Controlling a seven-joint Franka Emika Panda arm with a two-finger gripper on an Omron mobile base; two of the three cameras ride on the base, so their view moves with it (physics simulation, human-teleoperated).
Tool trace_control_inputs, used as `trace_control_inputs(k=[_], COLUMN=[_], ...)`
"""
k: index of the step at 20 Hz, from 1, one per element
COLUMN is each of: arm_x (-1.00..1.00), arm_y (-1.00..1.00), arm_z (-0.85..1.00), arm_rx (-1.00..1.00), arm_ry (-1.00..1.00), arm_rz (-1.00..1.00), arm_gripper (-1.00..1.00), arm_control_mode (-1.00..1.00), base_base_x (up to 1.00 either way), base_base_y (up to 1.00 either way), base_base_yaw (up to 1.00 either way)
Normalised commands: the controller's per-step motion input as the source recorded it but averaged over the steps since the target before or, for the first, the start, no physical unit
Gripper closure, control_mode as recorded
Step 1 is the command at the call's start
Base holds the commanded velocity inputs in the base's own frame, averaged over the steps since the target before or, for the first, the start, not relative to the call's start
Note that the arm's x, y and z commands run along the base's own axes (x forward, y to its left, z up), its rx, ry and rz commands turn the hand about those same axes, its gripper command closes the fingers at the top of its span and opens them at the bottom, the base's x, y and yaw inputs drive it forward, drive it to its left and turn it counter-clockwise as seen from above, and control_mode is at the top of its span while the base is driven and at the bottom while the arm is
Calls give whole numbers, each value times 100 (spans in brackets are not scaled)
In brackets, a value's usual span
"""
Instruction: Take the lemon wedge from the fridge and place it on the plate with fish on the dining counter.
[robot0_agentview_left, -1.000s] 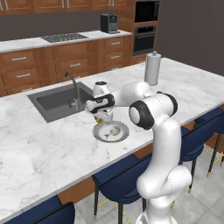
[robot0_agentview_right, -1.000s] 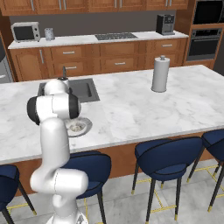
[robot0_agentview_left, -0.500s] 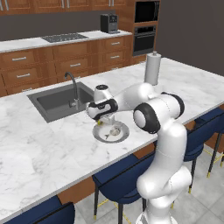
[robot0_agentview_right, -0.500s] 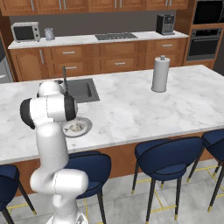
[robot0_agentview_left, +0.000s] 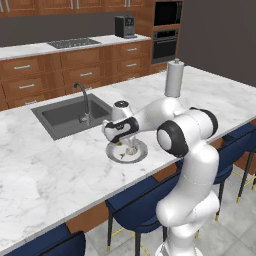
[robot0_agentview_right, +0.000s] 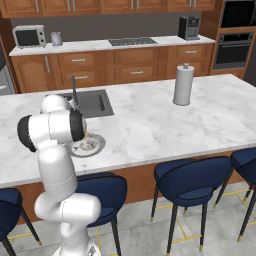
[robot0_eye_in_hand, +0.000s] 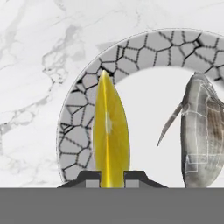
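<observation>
Marble dining counter (robot0_agentview_left: 45, 170) | gripper (robot0_eye_in_hand: 112, 177) clamped on lemon wedge (robot0_eye_in_hand: 111, 135), over plate with fish (robot0_eye_in_hand: 144, 52), fish (robot0_eye_in_hand: 202, 131) beside | arm lower and reaching further left than half a second ago

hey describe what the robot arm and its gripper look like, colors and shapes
The arm is glossy white, built of rounded tubular segments with black bands at the joints. The gripper has two small dark grey, blocky finger tips. No cables or markings are visible.

The fingers (robot0_agentview_left: 121, 145) hang low over the plate with fish (robot0_agentview_left: 127, 151) (beside the sink (robot0_agentview_left: 72, 115)) on the dining counter (robot0_agentview_left: 60, 165).
</observation>
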Motion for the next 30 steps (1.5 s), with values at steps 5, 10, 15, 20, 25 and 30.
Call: trace_control_inputs(k=[5, 10, 15, 20, 25, 30], arm_x=[-1, 0, 0, 0, 24, -48], arm_y=[-1, 0, 0, 0, 0, 0], arm_z=[0, 0, 0, 0, 42, 100], arm_rx=[0, -1, -1, 0, 0, -4], arm_ry=[-1, 0, 0, 0, -2, -8], arm_rz=[0, 0, 0, 0, -4, -12], arm_gripper=[100, 100, -100, -100, -100, -100], arm_control_mode=[-100, -100, -100, -100, -100, -100], base_base_x=[0, 0, 0, 0, 0, 0], base_base_y=[0, 0, 0, 0, 0, 0], base_base_yaw=[0, 0, 0, 0, 0, 0])
